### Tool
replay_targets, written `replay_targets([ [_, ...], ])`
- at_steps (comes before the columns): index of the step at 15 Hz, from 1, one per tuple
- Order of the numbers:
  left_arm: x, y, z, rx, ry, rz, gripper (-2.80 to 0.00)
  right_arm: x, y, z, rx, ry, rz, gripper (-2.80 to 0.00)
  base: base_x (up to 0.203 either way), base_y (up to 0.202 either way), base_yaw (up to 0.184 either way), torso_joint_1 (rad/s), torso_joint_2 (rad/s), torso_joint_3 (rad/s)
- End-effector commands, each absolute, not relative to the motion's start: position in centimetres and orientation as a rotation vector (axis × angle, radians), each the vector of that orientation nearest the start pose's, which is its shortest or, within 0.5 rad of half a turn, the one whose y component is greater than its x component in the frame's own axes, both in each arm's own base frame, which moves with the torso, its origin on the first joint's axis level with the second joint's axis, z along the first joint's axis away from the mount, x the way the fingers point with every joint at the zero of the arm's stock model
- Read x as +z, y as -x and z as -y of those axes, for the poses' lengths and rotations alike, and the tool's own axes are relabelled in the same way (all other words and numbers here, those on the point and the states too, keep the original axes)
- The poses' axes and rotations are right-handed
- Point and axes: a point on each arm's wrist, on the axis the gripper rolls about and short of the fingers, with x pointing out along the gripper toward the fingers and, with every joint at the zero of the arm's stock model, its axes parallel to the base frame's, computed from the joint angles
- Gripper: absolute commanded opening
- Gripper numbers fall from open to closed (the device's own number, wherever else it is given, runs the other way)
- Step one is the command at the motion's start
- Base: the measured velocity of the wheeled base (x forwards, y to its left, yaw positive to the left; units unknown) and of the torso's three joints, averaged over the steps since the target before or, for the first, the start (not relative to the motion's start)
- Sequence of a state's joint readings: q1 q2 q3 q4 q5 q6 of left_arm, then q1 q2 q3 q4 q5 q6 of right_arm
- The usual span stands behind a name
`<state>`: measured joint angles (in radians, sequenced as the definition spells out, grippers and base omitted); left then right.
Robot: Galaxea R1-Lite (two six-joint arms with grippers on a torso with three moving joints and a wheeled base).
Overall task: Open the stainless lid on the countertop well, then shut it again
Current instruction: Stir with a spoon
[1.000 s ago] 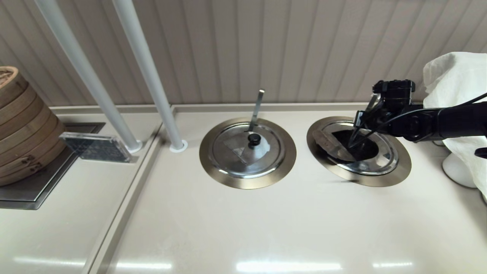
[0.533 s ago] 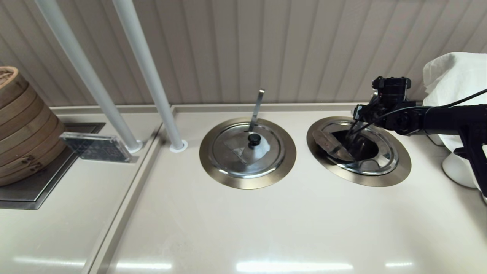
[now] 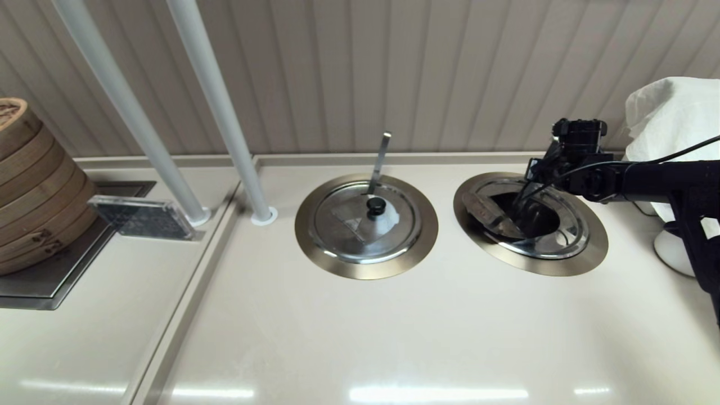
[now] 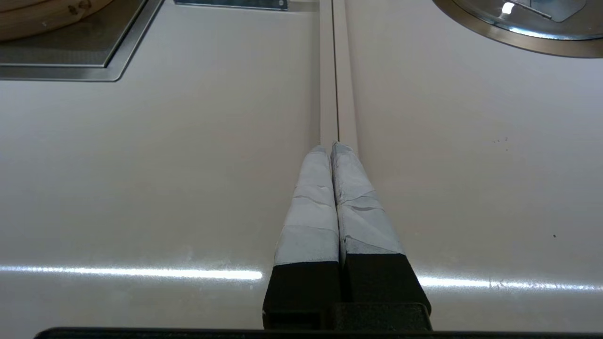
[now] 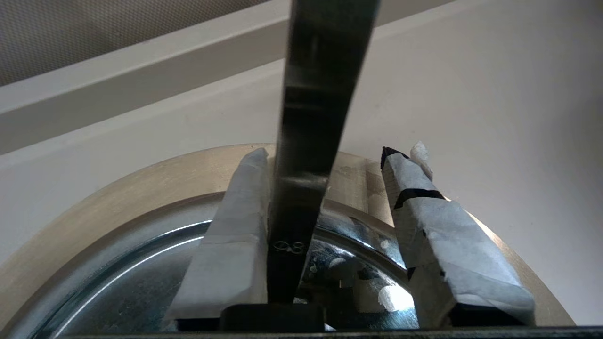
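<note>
The countertop well (image 3: 590, 250) at the right has a wide bronze-grey collar. Its stainless lid (image 3: 554, 239) sits in place with the wedge flap (image 3: 485, 209) folded back to the left, baring a dark opening (image 3: 534, 220). The knob is hidden. My right gripper (image 3: 523, 194) hangs over the well's far side, open. In the right wrist view a dark flat handle (image 5: 311, 141) stands between the fingers (image 5: 231, 245), against one finger and well clear of the other. My left gripper (image 4: 332, 147) is shut and empty above the counter seam, out of the head view.
The twin well's lid (image 3: 360, 228), white-smeared by its knob, lies at centre with a steel handle (image 3: 381, 154) sticking up. Two white poles (image 3: 219, 112) rise at back left. Bamboo steamers (image 3: 28, 185) and a clear sign (image 3: 140, 218) sit far left; white cloth (image 3: 675, 124) far right.
The right gripper's tips have moved sideways and slightly lower, while the arm behind it dropped lower on the right. The flap stays folded open.
</note>
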<state>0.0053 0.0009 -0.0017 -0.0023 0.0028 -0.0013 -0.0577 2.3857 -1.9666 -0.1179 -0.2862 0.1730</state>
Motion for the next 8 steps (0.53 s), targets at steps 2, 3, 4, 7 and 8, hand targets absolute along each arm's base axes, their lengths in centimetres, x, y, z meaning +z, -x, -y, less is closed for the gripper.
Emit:
replay_targets([
  [2, 7.6, 2.3, 0.0, 0.009, 0.002, 0.003, -2.8, 17.6, -50.5, 3.4, -0.35, -0.141, -0.257, -2.8, 0.0, 0.0, 0.0, 0.0, 0.0, 0.0],
  [3, 7.6, 2.3, 0.0, 0.008, 0.002, 0.003, -2.8, 17.6, -50.5, 3.4, -0.35, -0.142, -0.257, -2.8, 0.0, 0.0, 0.0, 0.0, 0.0, 0.0],
  [4, 7.6, 2.3, 0.0, 0.009, 0.002, 0.003, -2.8, 17.6, -50.5, 3.4, -0.35, -0.144, -0.255, -2.8, 0.0, 0.0, 0.0, 0.0, 0.0, 0.0],
  [7, 7.6, 2.3, 0.0, 0.009, 0.002, 0.003, -2.8, 18.7, -50.0, 3.4, -0.352, -0.172, -0.232, -2.8, 0.0, 0.0, 0.0, 0.0, 0.0, 0.0],
  [8, 7.6, 2.3, 0.0, 0.008, 0.002, 0.003, -2.8, 19.5, -49.5, 3.3, -0.353, -0.181, -0.225, -2.8, 0.0, 0.0, 0.0, 0.0, 0.0, 0.0],
])
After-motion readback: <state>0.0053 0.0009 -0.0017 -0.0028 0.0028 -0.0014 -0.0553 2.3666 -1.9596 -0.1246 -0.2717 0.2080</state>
